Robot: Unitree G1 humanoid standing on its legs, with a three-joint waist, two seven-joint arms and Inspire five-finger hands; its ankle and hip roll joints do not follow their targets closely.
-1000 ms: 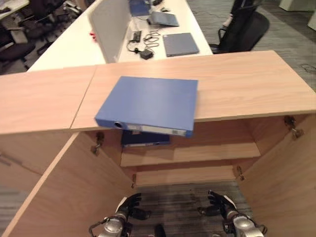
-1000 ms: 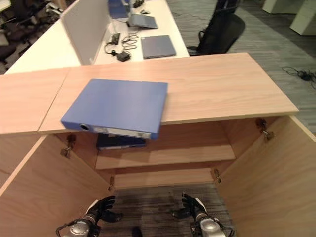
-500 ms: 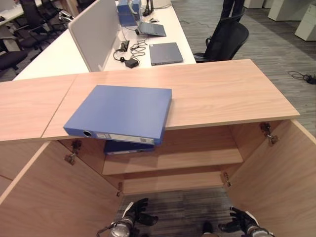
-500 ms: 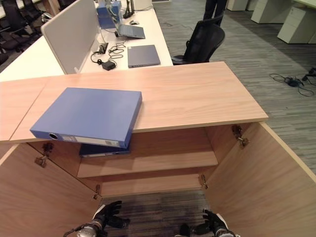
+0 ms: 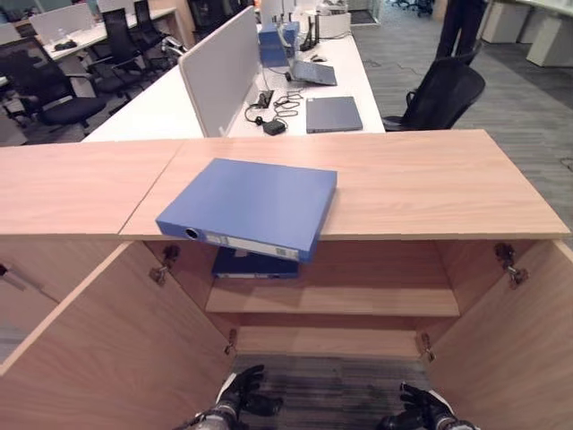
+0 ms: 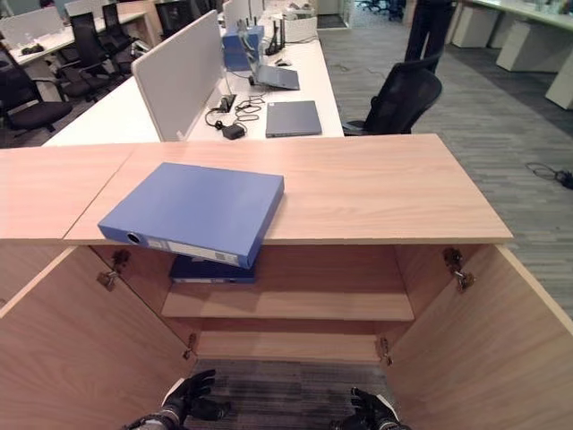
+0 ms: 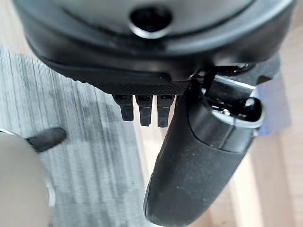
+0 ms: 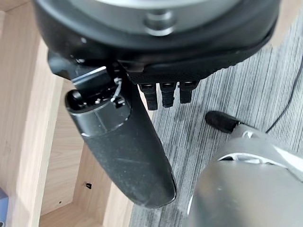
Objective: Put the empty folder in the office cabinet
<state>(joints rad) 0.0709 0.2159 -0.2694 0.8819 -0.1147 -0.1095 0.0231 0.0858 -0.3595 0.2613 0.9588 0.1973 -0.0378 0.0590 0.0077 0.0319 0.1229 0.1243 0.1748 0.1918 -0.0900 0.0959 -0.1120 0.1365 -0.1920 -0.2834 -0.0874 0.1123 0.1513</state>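
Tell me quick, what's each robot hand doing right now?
Left robot hand: open, holding nothing, low before the cabinet.
Right robot hand: open, holding nothing.

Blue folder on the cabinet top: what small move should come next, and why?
Probably raise both hands toward the blue folder. It lies flat on the cabinet top, its spine corner overhanging the front edge above the open doors, untouched. The left hand and right hand hang low near the floor, fingers relaxed and holding nothing. Another folder already lies on the upper shelf, with room beside it.

A blue folder (image 5: 252, 204) lies flat on the open wooden office cabinet's (image 5: 430, 179) top, its spine overhanging the front edge.
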